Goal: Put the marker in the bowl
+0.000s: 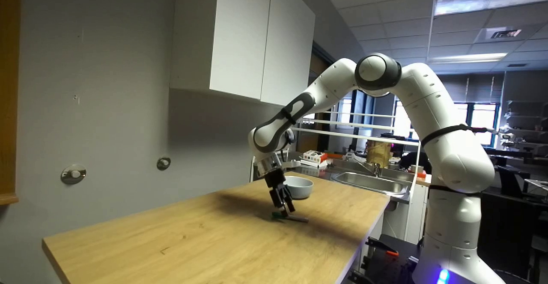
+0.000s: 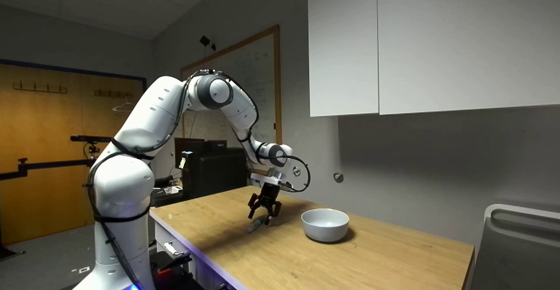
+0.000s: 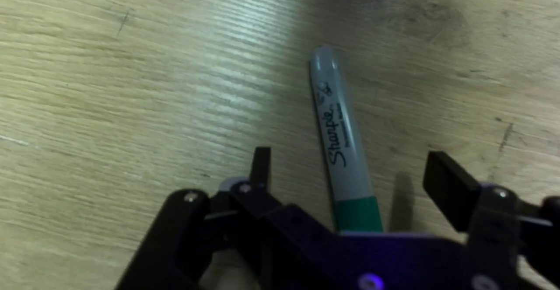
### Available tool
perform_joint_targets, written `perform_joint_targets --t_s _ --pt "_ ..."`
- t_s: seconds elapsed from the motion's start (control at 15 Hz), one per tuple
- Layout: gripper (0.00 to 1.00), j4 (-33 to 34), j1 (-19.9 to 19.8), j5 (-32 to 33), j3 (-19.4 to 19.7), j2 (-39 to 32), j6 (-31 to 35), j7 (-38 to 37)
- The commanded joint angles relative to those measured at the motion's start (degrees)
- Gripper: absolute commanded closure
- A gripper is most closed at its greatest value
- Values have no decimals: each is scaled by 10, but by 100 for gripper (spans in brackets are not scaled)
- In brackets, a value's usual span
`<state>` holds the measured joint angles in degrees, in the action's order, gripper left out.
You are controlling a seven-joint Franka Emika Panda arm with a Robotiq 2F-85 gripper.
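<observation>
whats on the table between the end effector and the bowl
Just bare tabletop lies between the end effector and the bowl, seen in an exterior view.

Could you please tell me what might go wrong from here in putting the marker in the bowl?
The open gripper straddles the marker with a gap on each side; if one side touches first, the marker might roll or twist. The fingertips look close to the tabletop, so going lower could press them into it. The bowl rises above the tabletop, so carrying the marker too low might bump it.
</observation>
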<state>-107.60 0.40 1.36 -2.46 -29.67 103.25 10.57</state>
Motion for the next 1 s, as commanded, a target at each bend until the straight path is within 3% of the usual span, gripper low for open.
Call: perform_joint_targets --t_s 0.0,0.33,0.53,0.8,0.87,0.93 --pt "40 36 -1 8 1 -19 -26 4" --pt "80 27 3 10 1 7 -8 -5" --pt "90 14 6 12 0 41 8 -9" --pt "89 10 14 18 1 71 20 -22" --pt "64 16 16 8 2 68 18 -43" --pt "64 18 20 6 3 67 24 -65"
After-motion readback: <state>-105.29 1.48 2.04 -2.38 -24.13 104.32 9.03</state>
